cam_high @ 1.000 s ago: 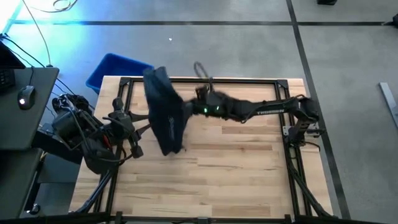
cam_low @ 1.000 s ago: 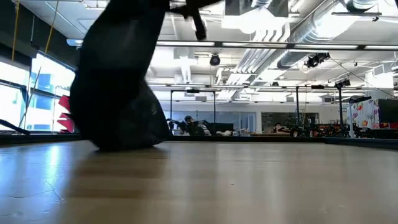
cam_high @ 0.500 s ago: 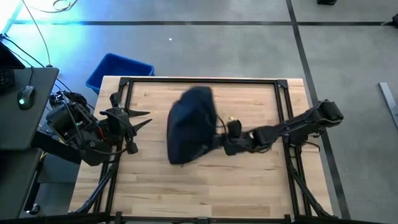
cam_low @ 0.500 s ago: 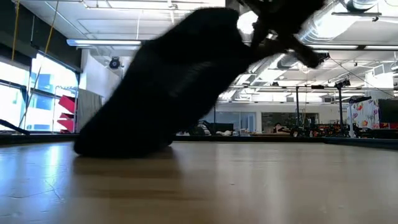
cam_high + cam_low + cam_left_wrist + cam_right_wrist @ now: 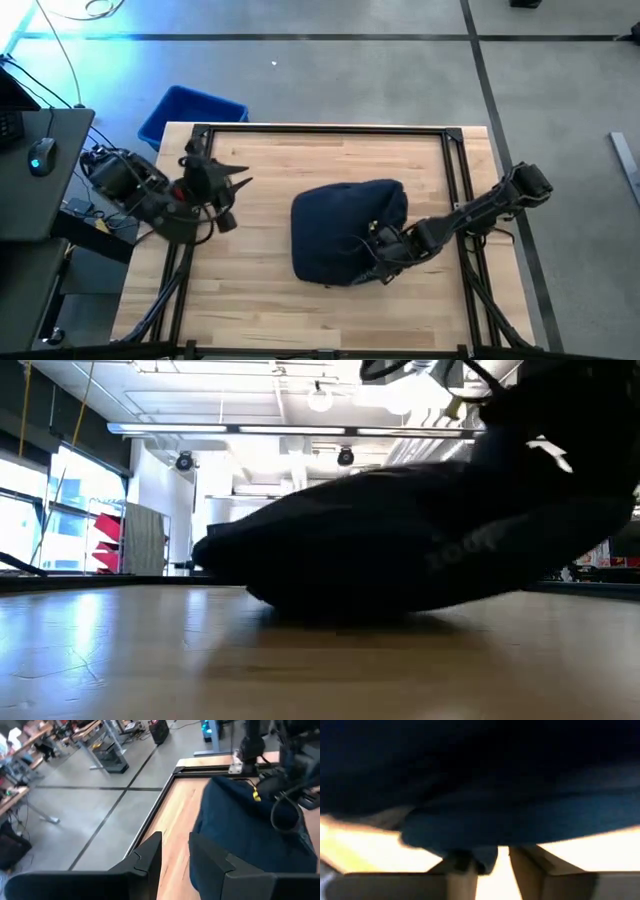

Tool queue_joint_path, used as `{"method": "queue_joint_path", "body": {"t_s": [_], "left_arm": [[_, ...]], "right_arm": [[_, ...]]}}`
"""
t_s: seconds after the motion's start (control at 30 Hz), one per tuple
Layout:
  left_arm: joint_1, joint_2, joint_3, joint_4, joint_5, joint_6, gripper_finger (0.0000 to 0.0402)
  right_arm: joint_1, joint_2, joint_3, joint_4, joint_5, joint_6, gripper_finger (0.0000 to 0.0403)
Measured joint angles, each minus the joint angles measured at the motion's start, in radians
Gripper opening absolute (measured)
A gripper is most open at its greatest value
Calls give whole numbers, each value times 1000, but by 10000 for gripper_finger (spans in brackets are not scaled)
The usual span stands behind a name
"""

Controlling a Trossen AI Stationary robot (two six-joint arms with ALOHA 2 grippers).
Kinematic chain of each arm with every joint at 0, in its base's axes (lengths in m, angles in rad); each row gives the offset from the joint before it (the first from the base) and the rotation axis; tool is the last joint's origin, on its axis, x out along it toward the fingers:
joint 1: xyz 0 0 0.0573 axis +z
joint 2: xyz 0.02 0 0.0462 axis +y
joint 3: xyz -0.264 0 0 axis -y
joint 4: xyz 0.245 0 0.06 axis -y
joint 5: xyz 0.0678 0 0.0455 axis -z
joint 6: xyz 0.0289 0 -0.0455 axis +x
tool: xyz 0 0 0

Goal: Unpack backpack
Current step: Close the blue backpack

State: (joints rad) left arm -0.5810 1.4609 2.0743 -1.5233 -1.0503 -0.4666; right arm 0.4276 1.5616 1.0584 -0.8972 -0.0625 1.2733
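Where the backpack (image 5: pixel 345 230) slumps, it hides the right gripper's (image 5: pixel 378 250) jaws.

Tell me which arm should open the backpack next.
Right, probably. The right gripper is already at the backpack, lying flat mid-table. The left gripper sits open near the table's left edge, apart from it.

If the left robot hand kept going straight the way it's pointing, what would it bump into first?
Probably the backpack. The left gripper, open near the table's left edge, points across the bare wood toward the bag, and nothing else lies between them, though depth is hard to judge.
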Motion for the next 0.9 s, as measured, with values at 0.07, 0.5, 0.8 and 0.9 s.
{"method": "queue_joint_path", "body": {"t_s": [0.07,0.5,0.8,0.9], "left_arm": [[41,8,0,38,31,0,78],[284,247,0,299,485,121,78],[396,544,0,294,814,154,78],[426,650,0,298,873,168,78]], "right_arm": [[-23,0,1,40,-103,-123,133],[-134,-176,2,-76,-449,-703,265],[-287,-454,-143,-36,16,-637,233],[-354,-459,-289,44,67,-622,217]]}}
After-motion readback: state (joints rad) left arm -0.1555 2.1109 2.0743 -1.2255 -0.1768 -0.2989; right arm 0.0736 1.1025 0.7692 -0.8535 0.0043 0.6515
